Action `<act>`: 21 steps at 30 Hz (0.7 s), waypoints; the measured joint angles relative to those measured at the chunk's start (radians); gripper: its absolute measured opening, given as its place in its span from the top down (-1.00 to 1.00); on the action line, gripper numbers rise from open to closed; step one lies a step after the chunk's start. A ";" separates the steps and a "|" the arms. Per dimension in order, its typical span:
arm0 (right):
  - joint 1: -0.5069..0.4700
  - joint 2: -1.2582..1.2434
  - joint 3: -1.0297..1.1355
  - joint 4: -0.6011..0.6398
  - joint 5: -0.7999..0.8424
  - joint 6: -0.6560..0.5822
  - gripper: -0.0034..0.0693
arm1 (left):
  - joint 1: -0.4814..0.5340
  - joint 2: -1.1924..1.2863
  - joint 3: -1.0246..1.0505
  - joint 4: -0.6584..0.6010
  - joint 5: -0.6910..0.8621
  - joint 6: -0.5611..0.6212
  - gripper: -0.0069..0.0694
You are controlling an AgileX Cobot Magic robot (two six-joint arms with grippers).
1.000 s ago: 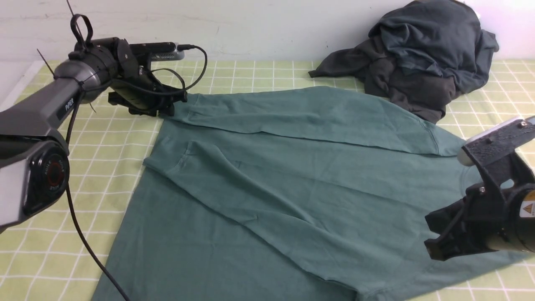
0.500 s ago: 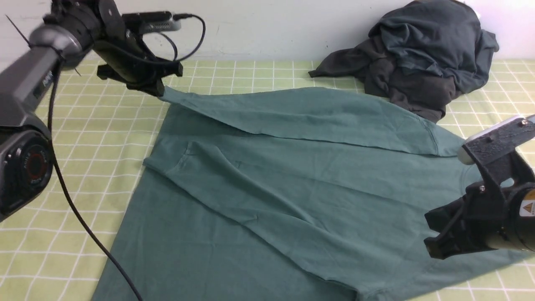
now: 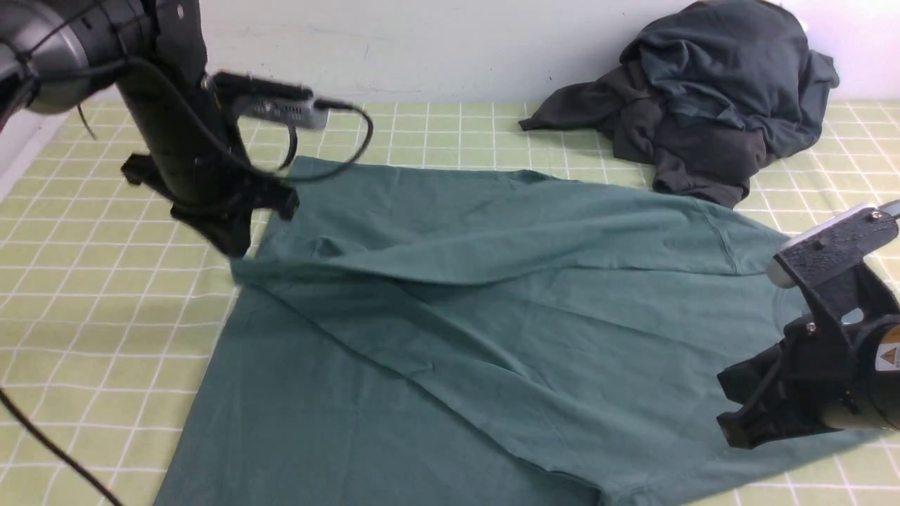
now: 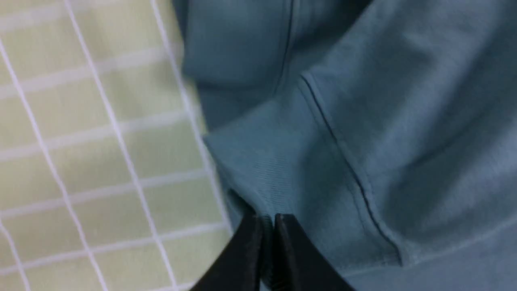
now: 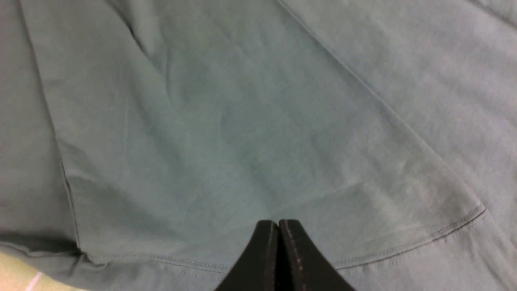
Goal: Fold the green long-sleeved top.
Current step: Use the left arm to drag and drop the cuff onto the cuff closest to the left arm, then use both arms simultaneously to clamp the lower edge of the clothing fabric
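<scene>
Fabric of the green top [image 3: 492,316] lies spread across the middle of the checked tablecloth [image 3: 105,295]. The left gripper [image 4: 268,226] pinches a sleeve cuff [image 4: 282,178] at the top's left edge, jaws closed on it. The right gripper [image 5: 278,230] hangs over the top's right side, jaws pressed together, empty. Dark clothes [image 3: 710,91] lie heaped beside the far wall.

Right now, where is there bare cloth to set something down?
Free: checked tablecloth left of the green top, and the strip between its far edge and the wall. Crowded: dark garment pile far right; top fills the centre.
</scene>
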 joint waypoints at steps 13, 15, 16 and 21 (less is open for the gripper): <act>0.000 0.000 0.000 0.022 0.017 -0.003 0.94 | -0.033 -0.091 0.250 0.082 -0.159 -0.020 0.30; 0.000 0.000 0.000 0.022 0.031 -0.003 0.94 | -0.034 -0.141 0.276 0.057 -0.110 -0.008 0.07; 0.000 0.000 0.000 0.022 0.035 -0.003 0.94 | -0.035 -0.166 0.294 0.043 -0.095 0.003 -0.03; 0.000 0.000 0.000 0.034 0.053 -0.004 0.94 | -0.076 -0.285 0.534 0.003 -0.125 0.137 -0.26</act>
